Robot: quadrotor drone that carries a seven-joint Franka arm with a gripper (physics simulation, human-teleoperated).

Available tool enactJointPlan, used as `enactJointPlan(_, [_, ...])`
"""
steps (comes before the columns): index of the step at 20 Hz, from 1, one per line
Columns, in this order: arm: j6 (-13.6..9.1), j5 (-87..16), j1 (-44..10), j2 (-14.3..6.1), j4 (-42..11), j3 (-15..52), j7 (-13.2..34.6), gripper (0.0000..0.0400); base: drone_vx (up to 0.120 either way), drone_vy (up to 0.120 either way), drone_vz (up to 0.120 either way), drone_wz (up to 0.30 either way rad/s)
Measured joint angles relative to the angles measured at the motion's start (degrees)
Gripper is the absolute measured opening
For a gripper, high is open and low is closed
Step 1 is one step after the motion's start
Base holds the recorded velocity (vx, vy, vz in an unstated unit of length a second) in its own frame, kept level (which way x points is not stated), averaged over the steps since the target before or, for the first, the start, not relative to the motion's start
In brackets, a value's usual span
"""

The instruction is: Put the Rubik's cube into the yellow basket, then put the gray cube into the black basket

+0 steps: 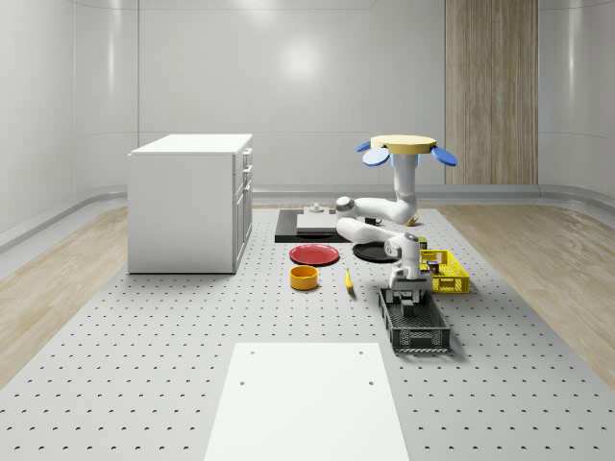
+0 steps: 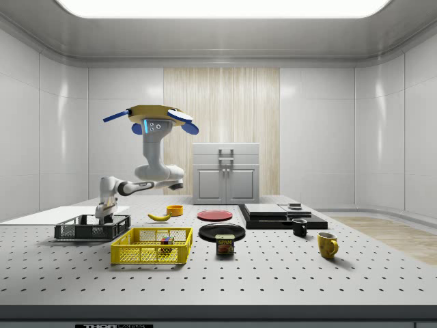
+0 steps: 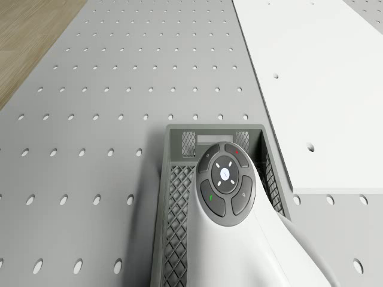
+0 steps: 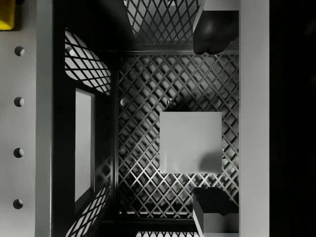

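The gray cube [image 4: 191,142] lies flat on the mesh floor of the black basket [image 4: 148,84]. My gripper [image 4: 213,120] hangs just above it inside the basket, open, one finger [image 4: 217,29] and the other [image 4: 215,212] each standing clear of the cube. In the whole-scene view the gripper [image 1: 407,293] dips into the far end of the black basket [image 1: 415,331]. The Rubik's cube [image 2: 166,240] sits in the yellow basket [image 2: 151,247]. The drone [image 1: 408,146] hovers high over the table beyond the yellow basket [image 1: 450,279], with its arm bent down and forward.
A white cabinet [image 1: 187,202] stands at the whole-scene view's left. A red plate [image 1: 315,254], an orange bowl [image 1: 305,277], a banana [image 1: 349,280] and a black plate [image 1: 370,252] lie beside the baskets. A white panel [image 1: 307,399] covers the near table.
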Motion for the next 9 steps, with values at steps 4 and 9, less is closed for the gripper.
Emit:
enactJointPlan(4, [-1.05,2.58,0.28,-0.1,-0.83,2.75,0.32,0.0399,0.0,0.0,0.0,0.0])
enactJointPlan(9, [-1.48,4.08,0.35,-0.28,-1.21,4.3,0.53,0.04,0.0,0.0,0.0,0.0])
